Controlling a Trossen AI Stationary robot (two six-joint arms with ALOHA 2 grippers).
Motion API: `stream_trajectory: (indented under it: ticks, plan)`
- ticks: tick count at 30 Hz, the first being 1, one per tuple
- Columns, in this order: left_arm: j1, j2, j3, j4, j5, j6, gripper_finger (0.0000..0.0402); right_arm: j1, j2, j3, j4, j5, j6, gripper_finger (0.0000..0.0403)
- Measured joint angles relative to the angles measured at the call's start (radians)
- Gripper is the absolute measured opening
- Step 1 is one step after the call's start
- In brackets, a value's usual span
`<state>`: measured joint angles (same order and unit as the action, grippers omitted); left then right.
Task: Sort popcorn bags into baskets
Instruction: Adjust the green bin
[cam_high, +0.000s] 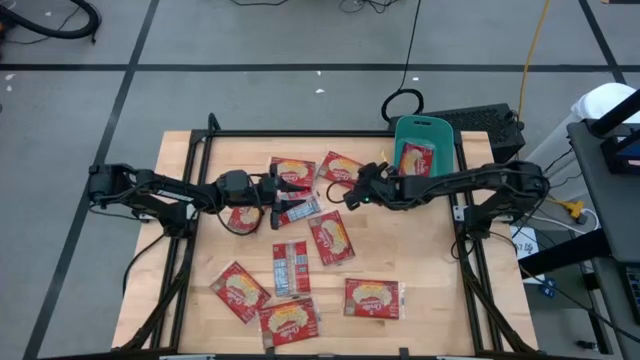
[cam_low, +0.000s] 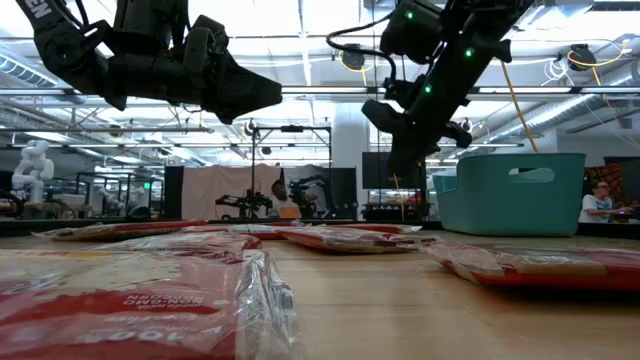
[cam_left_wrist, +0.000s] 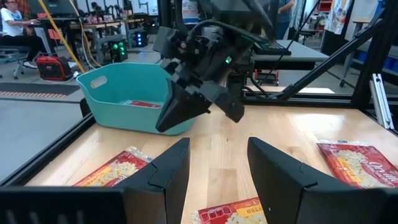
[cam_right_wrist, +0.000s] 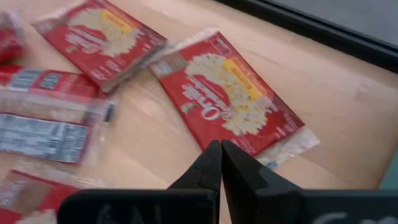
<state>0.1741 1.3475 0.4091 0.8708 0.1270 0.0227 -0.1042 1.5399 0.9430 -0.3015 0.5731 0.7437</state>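
The right gripper (cam_high: 352, 196) hung above the table's centre with its fingers (cam_right_wrist: 214, 163) pressed fully together, gripping nothing, over a red popcorn bag (cam_right_wrist: 231, 102) lying flat. The left gripper (cam_high: 290, 196) faced it from nine o'clock, jaws part-open and empty. The teal basket (cam_high: 447, 135) sat at two o'clock holding one bag (cam_high: 417, 158); the other popcorn bags (cam_high: 331, 238) lay scattered on the table (cam_high: 440, 290).

bin (cam_high: 443, 132): table's (cam_high: 430, 270) far right corner | one bag (cam_high: 417, 158) inside | other bags (cam_high: 331, 238): mid-table
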Motion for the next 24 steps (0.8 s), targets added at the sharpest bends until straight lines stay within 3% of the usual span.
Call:
stream_trajectory:
  ticks: [10, 20, 24]
  plan:
    - [0.000, 0.000, 0.000, -0.014, 0.000, -0.002, 0.0166, -0.001, 0.001, -0.075, -0.022, -0.003, 0.059, 0.0001]
    - [0.000, 0.000, 0.000, -0.013, 0.000, -0.002, 0.0166, -0.026, 0.001, -0.076, -0.039, -0.002, 0.003, 0.0000]
    - [0.000, 0.000, 0.000, -0.005, -0.006, -0.002, 0.0166, -0.041, -0.022, -0.068, 0.071, -0.021, -0.051, 0.0000]
